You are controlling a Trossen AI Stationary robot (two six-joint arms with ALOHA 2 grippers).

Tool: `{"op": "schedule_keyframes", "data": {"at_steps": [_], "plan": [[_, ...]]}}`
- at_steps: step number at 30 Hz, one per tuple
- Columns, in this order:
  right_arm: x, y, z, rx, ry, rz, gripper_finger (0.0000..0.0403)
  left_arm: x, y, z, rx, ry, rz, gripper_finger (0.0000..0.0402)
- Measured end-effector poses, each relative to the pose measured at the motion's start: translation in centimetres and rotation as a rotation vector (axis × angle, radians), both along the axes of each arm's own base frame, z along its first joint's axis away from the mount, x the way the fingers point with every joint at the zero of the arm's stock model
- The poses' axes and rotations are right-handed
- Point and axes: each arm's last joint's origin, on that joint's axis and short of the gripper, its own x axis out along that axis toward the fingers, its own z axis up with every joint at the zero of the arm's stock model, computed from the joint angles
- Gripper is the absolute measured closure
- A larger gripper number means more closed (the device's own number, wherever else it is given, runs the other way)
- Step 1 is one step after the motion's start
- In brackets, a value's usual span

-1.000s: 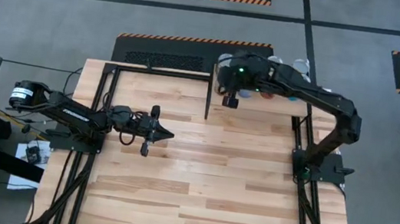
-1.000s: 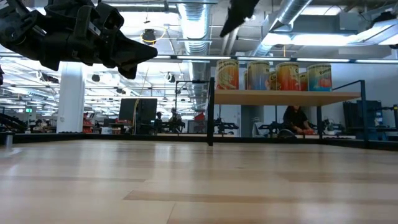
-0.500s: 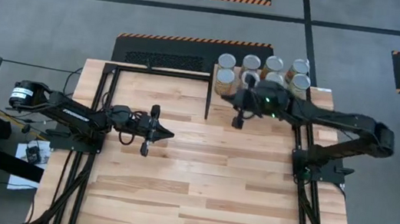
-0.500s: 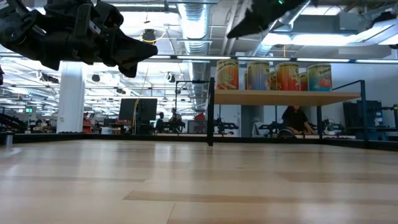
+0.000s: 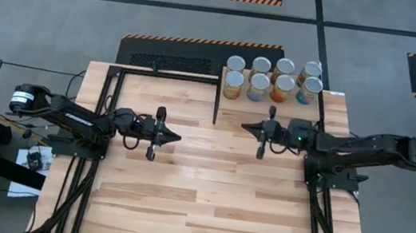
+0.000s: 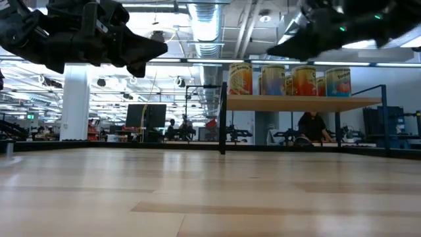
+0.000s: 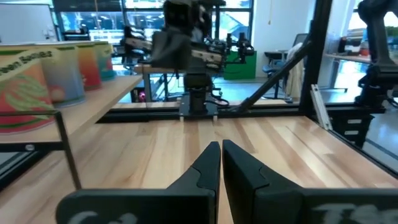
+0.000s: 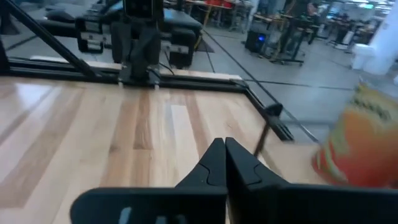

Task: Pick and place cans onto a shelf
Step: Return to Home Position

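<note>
I see all eight cans (image 5: pixel 269 78) standing upright on the shelf (image 6: pixel 302 103) at the worktop's (image 5: pixel 205 197) far edge, lids up, long axes vertical, in two rows of four. My right jaws hang closed and empty over mid-worktop, well apart from them; the left jaws, also closed, point towards them

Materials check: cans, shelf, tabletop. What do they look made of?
Cans: probably metal, pale shiny lids; glossy printed labels, paper or film unclear. Shelf: pale smooth wood board, matte. Tabletop: wood planks, mixed-tone strips, satin sheen in the low view.
</note>
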Motion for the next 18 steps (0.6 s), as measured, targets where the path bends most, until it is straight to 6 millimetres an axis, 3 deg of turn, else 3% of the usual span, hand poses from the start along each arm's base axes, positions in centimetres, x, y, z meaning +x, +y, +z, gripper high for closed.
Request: {"op": "schedule_keyframes", "data": {"at_steps": [8, 18], "plan": [[-3.7, 1.4, -3.5, 0.015, -0.052, -0.034, 0.0395, -0.2, 1.7, 0.0, -0.006, 0.002, 0.008, 0.0393], [-7.5, 1.5, -6.1, -0.003, -0.141, -0.095, 0.0395, -1.8, 3.5, 0.9, -0.036, 0.031, 0.049, 0.0393]]}}
